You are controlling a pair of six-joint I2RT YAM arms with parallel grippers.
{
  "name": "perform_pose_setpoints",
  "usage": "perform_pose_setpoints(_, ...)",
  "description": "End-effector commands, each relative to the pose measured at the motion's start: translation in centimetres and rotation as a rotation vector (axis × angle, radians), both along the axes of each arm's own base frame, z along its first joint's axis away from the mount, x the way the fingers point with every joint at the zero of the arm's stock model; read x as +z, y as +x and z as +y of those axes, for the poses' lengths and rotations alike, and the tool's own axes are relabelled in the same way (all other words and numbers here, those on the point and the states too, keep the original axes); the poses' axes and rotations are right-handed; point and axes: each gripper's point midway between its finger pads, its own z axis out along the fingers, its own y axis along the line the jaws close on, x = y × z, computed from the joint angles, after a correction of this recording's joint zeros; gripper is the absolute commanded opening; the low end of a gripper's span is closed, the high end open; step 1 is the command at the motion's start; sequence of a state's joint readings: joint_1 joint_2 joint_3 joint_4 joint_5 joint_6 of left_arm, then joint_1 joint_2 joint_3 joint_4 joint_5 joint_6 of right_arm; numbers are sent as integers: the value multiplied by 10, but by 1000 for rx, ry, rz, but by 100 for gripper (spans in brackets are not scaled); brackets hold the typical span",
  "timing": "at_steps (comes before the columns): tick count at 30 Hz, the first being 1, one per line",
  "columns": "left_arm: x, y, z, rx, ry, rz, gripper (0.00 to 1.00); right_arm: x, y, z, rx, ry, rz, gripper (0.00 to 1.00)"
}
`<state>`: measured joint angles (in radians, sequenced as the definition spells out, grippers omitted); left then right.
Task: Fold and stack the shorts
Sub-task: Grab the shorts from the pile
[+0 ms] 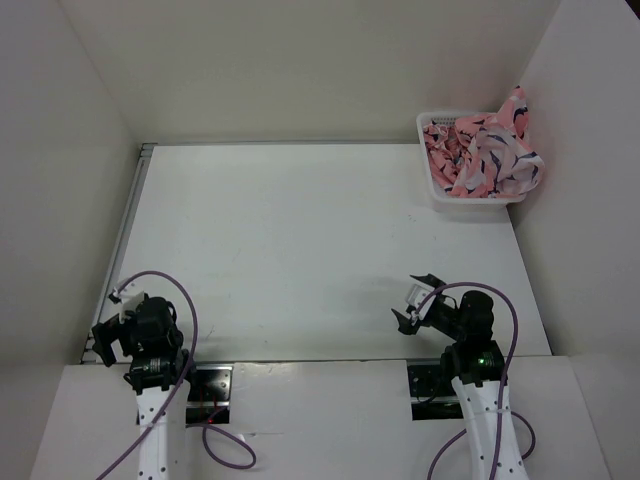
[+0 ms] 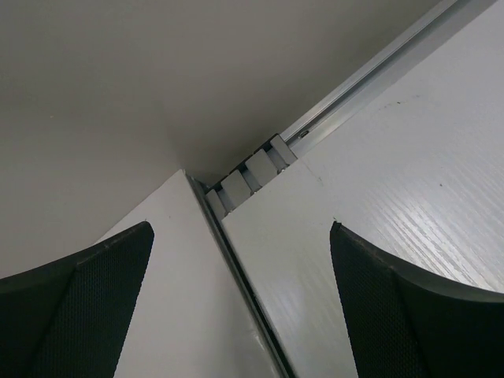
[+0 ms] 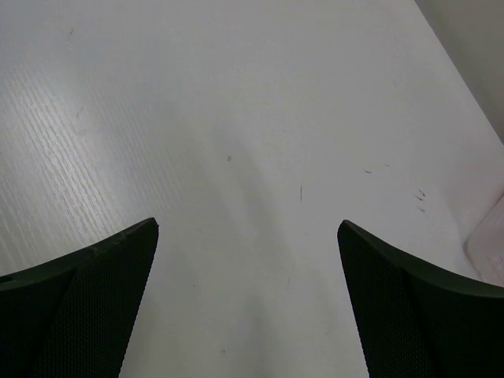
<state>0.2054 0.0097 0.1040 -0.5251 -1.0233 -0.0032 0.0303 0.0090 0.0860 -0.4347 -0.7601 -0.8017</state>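
The salmon-pink shorts [image 1: 487, 152] with navy and white fish shapes lie crumpled in a heap in the white mesh basket [image 1: 436, 188] at the far right corner; one piece drapes over its right rim. My left gripper [image 1: 106, 335] is open and empty at the near left table edge. In the left wrist view it [image 2: 240, 260] hangs over the table's corner rail. My right gripper [image 1: 413, 302] is open and empty near the front right, far from the basket. In the right wrist view it [image 3: 248, 260] is over bare table.
White walls close in the table on the left, back and right. A metal rail [image 1: 128, 215] runs along the left edge and also shows in the left wrist view [image 2: 370, 79]. A pale corner of the basket [image 3: 490, 240] shows at the right wrist view's edge.
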Motion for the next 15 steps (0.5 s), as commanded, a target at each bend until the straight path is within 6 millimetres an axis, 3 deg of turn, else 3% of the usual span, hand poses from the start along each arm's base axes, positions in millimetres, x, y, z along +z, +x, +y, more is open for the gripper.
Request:
perform_pose_setpoints(1,25,-7,3,43,34,-65,99,13,2,3,15,14,-47,99)
perform_pose_setpoints(5,39,-8,3,43,40,-95,99,14,-1,10,64,21,-67,99)
perform_pose_setpoints(8,70,-5,11,135,111,-300,99,20,-1,14,94,23,-101,99)
perform_pose_setpoints(10,87,7,10,93,114,-406,99,22,2,11,105,-33,-163,99)
perform_pose_setpoints(11,91,24,5,-5,89,-425,99,17,3,7,93,-69,-163,99)
perform_pose_setpoints(15,114,45,-3,-123,85,-533,99,19,8,3,75,-101,-199,99)
